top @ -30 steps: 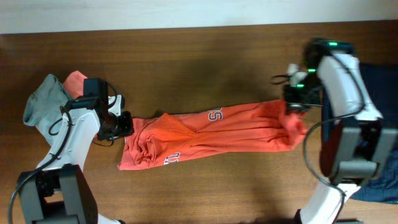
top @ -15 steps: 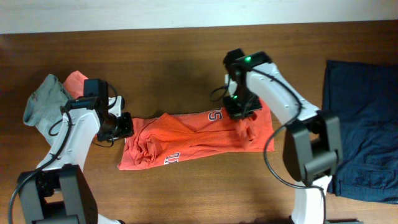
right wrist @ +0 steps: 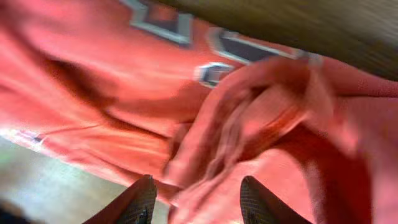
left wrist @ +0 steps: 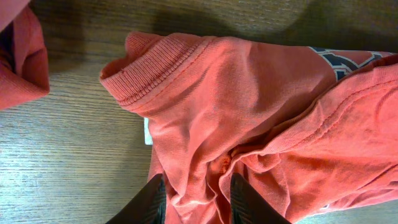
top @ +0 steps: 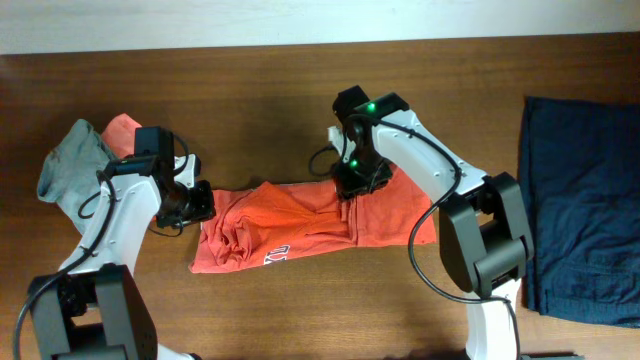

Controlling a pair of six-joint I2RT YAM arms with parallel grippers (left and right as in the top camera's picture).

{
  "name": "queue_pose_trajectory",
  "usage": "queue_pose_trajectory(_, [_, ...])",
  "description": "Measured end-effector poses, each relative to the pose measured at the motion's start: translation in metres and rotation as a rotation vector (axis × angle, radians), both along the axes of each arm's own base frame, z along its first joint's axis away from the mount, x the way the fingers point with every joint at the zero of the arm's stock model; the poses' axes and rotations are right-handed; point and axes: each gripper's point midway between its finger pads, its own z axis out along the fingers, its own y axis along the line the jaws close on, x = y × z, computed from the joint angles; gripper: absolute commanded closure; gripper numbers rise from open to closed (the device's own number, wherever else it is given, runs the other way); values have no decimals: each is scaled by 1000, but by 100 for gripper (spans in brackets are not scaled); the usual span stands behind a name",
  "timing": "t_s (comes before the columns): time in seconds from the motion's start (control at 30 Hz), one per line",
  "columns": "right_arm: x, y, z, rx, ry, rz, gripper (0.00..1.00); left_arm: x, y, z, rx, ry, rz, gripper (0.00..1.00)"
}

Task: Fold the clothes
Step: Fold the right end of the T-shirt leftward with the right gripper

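Note:
The coral-orange T-shirt (top: 300,225) lies across the middle of the table, crumpled at its left end, with white lettering near its front edge. My left gripper (top: 200,200) is part open over the shirt's left end. In the left wrist view its fingers (left wrist: 196,202) stand apart above bunched fabric of the shirt (left wrist: 249,93) below the ribbed collar, with a white tag (left wrist: 148,130) showing. My right gripper (top: 350,188) is opening to release the shirt's right end over the shirt's middle. The right wrist view is blurred, with fabric (right wrist: 124,93) between its fingers (right wrist: 199,202).
A navy garment (top: 580,230) lies flat at the right edge of the wooden table (top: 250,90). A grey-teal piece (top: 70,165) and a coral piece (top: 122,128) lie piled at the far left, behind my left arm. The coral piece also shows in the left wrist view (left wrist: 22,56).
My right gripper has swept left from the table's right side to the shirt's middle, carrying the shirt's right end over it. The left arm has not moved.

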Motion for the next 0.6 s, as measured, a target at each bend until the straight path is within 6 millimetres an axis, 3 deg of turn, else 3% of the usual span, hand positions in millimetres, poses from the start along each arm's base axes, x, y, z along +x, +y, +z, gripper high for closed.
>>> queue_pose_trajectory(0.13, [2, 3, 1, 26, -16, 42, 51, 0, 0, 0, 0, 0, 0, 66])
queue_pose_trajectory(0.33, [18, -35, 4, -67, -48, -43, 50, 0, 0, 0, 0, 0, 0, 66])
queue_pose_trajectory(0.47, [28, -64, 32, -97, -116, -107, 51, 0, 0, 0, 0, 0, 0, 66])
queue_pose_trajectory(0.6, [24, -91, 62, -121, -135, -171, 57, 0, 0, 0, 0, 0, 0, 66])
